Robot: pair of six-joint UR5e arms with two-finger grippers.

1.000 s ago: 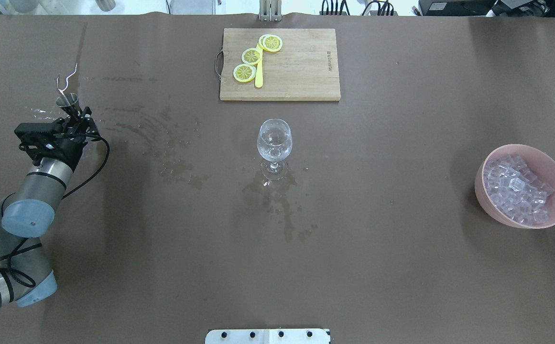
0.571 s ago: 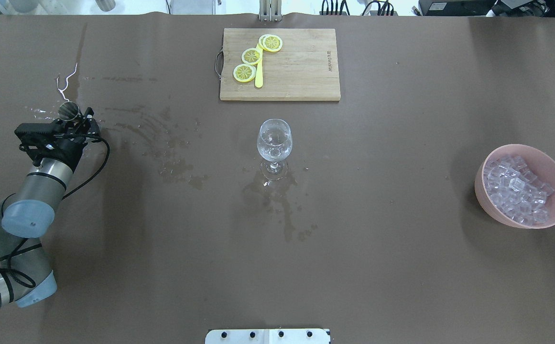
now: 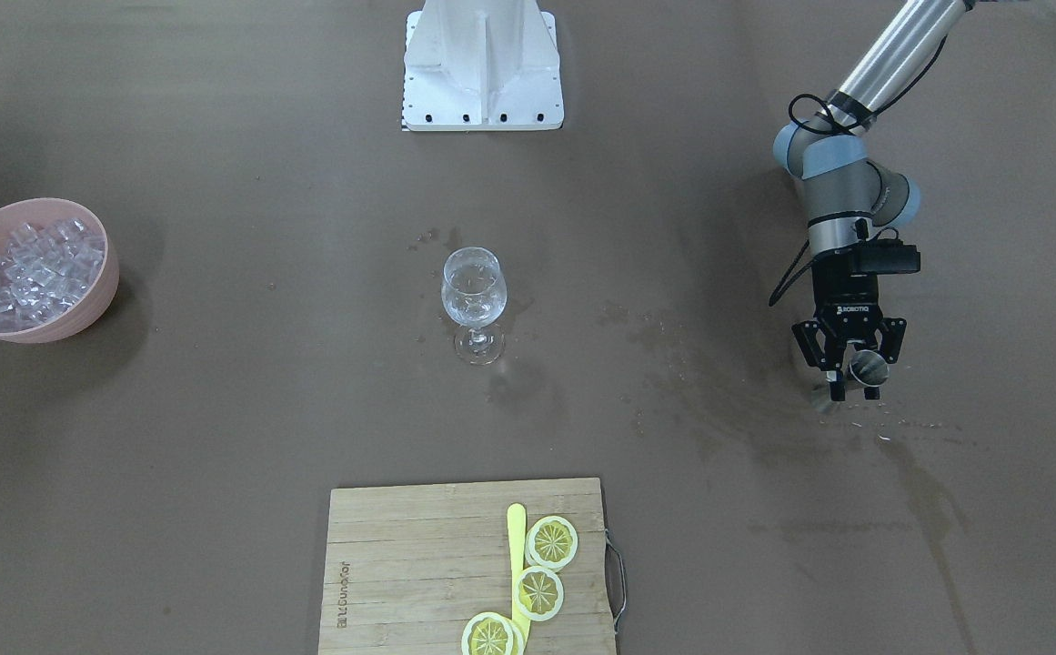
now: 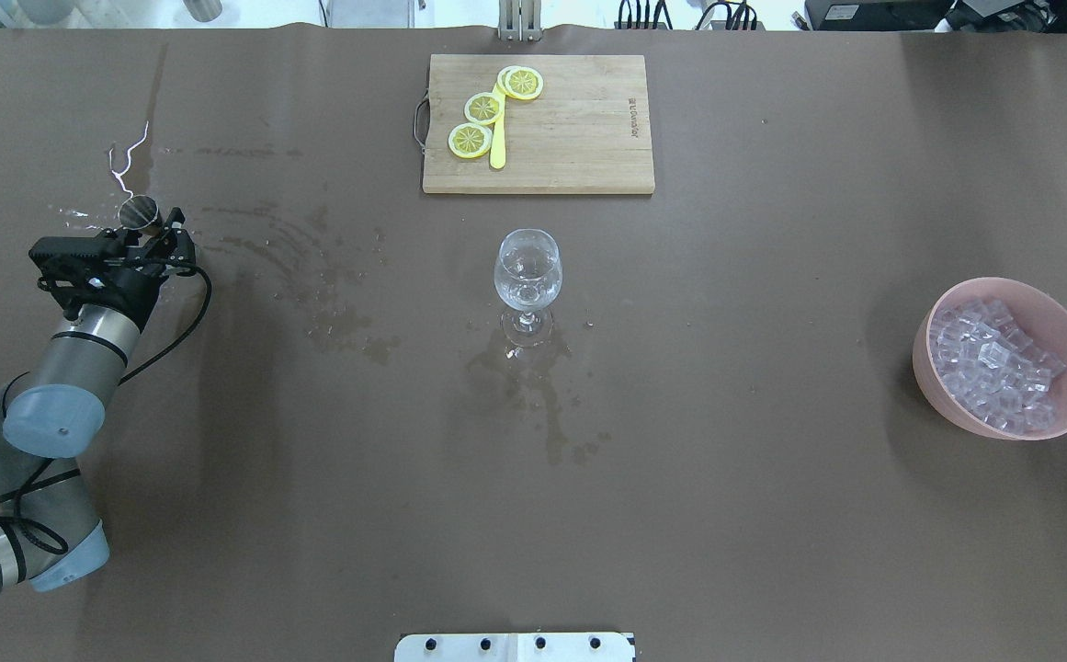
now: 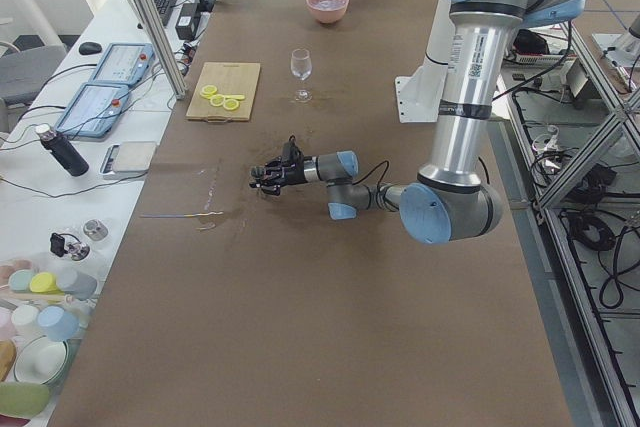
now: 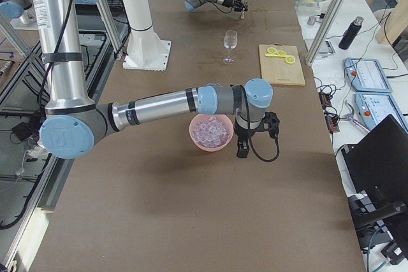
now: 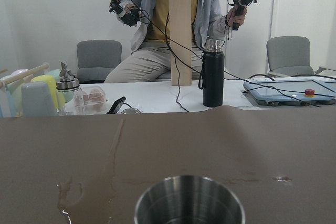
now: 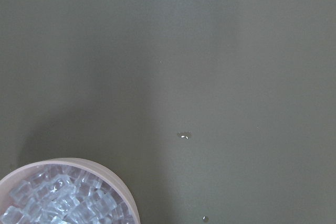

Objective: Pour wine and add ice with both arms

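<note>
Ice: all piled in the pink bowl, over at the robot's right end of the surface.
Left end effector: clamped round a steel cup, cup upright, far left end.
Right end effector: just beside the bowl; wide or narrow, I honestly can't tell.
Wine glass: upright, mid-surface.

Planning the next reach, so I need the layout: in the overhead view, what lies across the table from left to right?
metal cup → wine glass → pink bowl holding the ice. The cutting board is left out because it spans the glass's position, farther back.
</note>
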